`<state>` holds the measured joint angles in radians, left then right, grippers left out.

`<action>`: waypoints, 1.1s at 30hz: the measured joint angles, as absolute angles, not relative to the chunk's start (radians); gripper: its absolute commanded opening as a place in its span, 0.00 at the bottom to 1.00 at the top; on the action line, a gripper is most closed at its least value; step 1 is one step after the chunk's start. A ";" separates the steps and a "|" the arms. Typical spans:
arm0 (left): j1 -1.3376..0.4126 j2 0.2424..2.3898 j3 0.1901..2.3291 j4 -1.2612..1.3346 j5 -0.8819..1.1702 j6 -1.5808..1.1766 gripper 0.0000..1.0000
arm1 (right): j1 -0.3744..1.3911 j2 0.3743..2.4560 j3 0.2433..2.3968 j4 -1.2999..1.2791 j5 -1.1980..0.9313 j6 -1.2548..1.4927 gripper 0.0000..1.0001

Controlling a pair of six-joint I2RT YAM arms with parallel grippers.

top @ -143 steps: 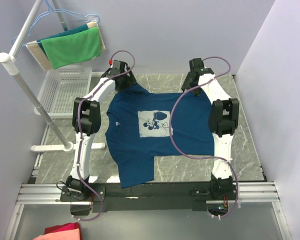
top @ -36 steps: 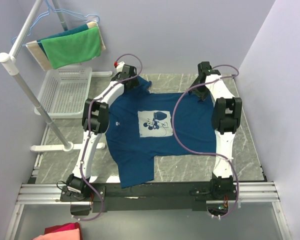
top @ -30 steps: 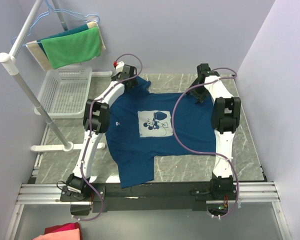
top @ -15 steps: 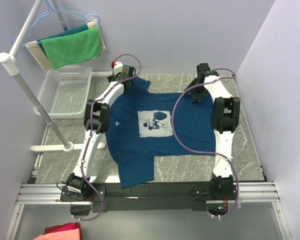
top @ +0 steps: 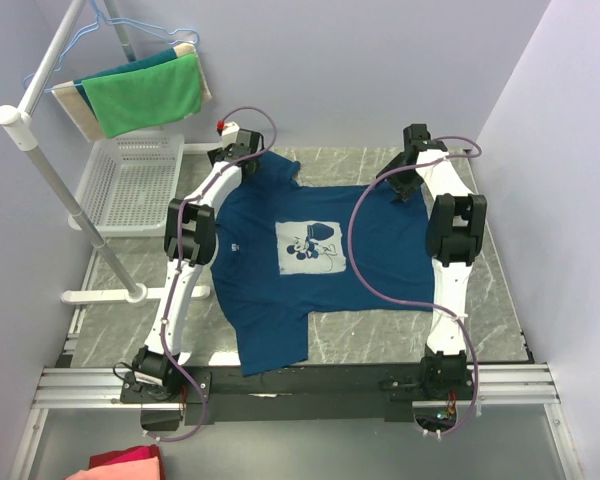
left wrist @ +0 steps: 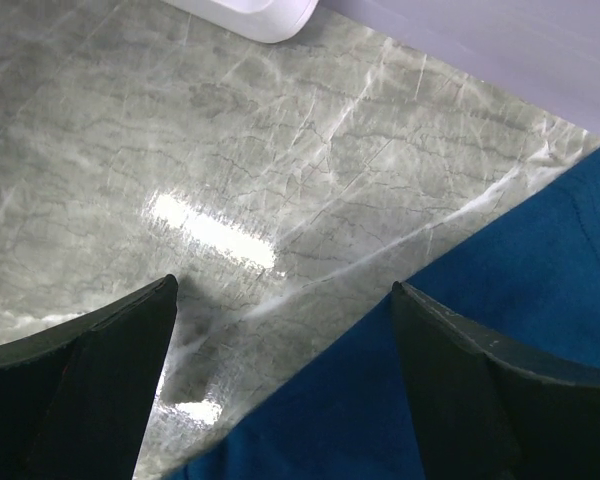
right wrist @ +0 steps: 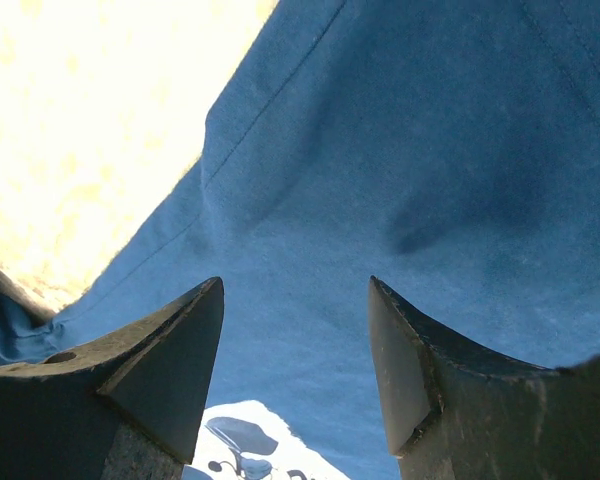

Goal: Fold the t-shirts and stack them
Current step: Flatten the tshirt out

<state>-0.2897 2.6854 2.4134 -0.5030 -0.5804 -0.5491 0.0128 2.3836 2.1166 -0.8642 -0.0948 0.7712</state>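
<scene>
Navy t-shirt [top: 310,255] lies flat; L end effector [left wrist: 283,287] at its 11 o'clock, R end effector [right wrist: 295,282] at 2, both spread apart, nothing held.

A lab test cell — plain lavender walls [top: 380,60], aluminium rail frame [top: 300,385].

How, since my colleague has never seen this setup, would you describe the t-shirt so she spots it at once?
Start at the grey marbled table in the middle. Spread flat on it lies the navy t-shirt, a pale square cartoon print on its chest. Unlike it, the green cloth hangs on the rack.
</scene>
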 measured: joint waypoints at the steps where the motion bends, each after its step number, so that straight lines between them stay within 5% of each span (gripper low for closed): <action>1: -0.290 2.687 2.415 -0.503 -0.581 -0.542 0.93 | 0.012 2.384 2.117 -0.863 -0.097 0.773 0.66; 14: -0.291 2.650 2.355 -0.484 -0.587 -0.566 0.93 | 0.012 2.418 2.130 -0.849 -0.138 0.788 0.66; 33: -0.321 2.563 2.337 -0.561 -0.263 -0.652 0.92 | 0.012 2.418 2.133 -0.881 0.008 0.704 0.67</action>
<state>-0.3210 2.5633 2.3371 -0.5613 -0.2626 -0.6521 0.0124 2.4176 2.1330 -0.8806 0.0078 0.7040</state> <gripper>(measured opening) 0.923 0.666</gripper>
